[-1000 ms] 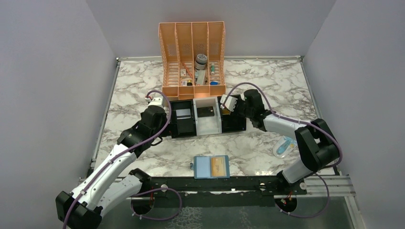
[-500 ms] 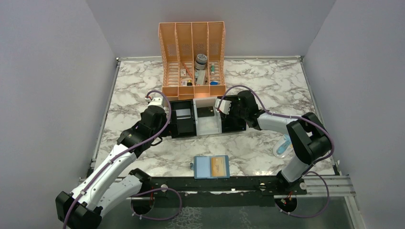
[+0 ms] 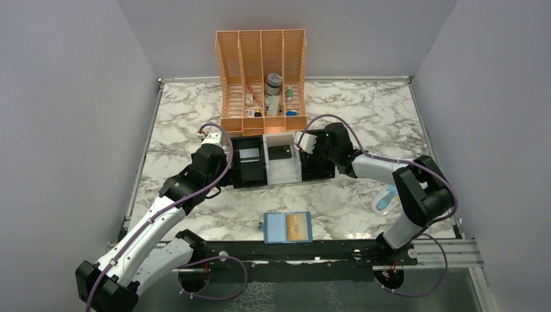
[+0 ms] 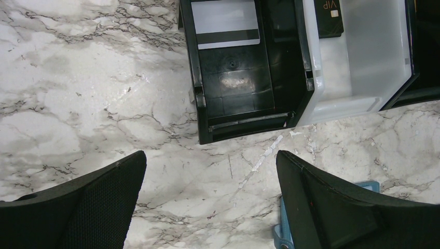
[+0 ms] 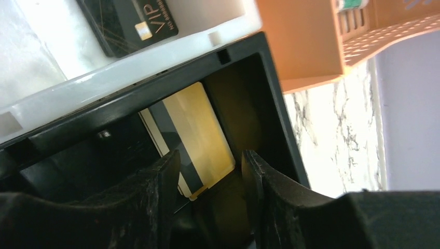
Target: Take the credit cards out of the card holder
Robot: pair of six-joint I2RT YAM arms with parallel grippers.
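A flat mid-blue bifold card holder point(image 3: 276, 228) lies open on the white-and-grey marbled counter point(image 3: 188, 110), close to its near edge and about midway between the two arm bases. One thin gold-tan card point(image 3: 298, 226) sits in the holder's right panel.

Farther back, at the middle of the counter, stands a three-compartment tray point(image 3: 250, 177), black at both ends and white in the middle. A silver-white card point(image 4: 225, 23) lies in its left compartment and a dark card printed "VIP" point(image 5: 129, 21) in the white one. A second gold-tan card with a dark stripe point(image 5: 200, 129) leans in the right black compartment.

The right claw point(image 5: 210, 158) reaches into that right compartment. Its jaws stand a little apart, and the striped card's lower corner shows in the gap beyond them, not pinched. The left claw point(image 4: 211, 155) hangs above the counter just left of the tray's left compartment, spread wide and grasping nothing.

An orange slotted plastic organiser point(image 3: 262, 78) stands just beyond the tray, and a pale translucent blue packet point(image 3: 384, 198) lies at the right.
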